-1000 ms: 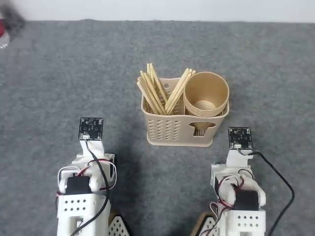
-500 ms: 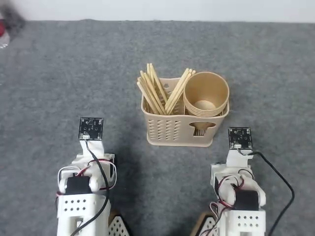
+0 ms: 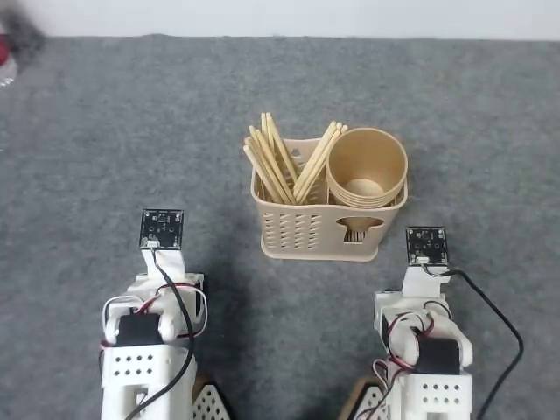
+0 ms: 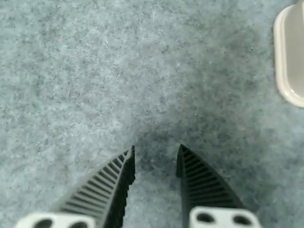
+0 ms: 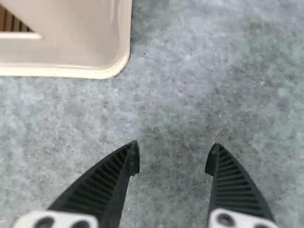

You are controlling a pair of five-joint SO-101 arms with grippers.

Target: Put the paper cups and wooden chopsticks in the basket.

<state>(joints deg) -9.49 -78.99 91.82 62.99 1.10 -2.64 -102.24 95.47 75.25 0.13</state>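
High view, basket: the basket (image 3: 306, 232) stands upright at the centre of the frame on the grey desk (image 3: 105, 131).
High view, chopsticks: the chopsticks (image 3: 280, 166) lean fanned out in its left compartment, tips above the rim.
High view, cups: the paper cups (image 3: 367, 166) sit nested in its right compartment, mouths up.
High view, arms: the left arm (image 3: 153, 324) is at lower left and the right arm (image 3: 424, 341) at lower right. Both are short of the basket, and the right arm is the nearer.
Left wrist view, fingers: the left gripper (image 4: 156, 151) has its fingers a narrow gap apart. They hold nothing and hang over bare desk.
Left wrist view, basket: only a rounded corner of the basket (image 4: 289, 61) shows, well apart from the fingers.
Right wrist view, fingers: the right gripper (image 5: 175, 147) has its fingers spread wider than the left pair. They are empty and over bare desk.
Right wrist view, basket: the basket (image 5: 71, 42) shows its lower wall and a rounded corner, near the fingers but not touching them.
Step in hand: everything appears packed, so what remains looks like resting clear.
Doing it well: keep both pairs of fingers off the basket wall, the right pair above all. A nudge there could tip the leaning chopsticks or slide the basket.
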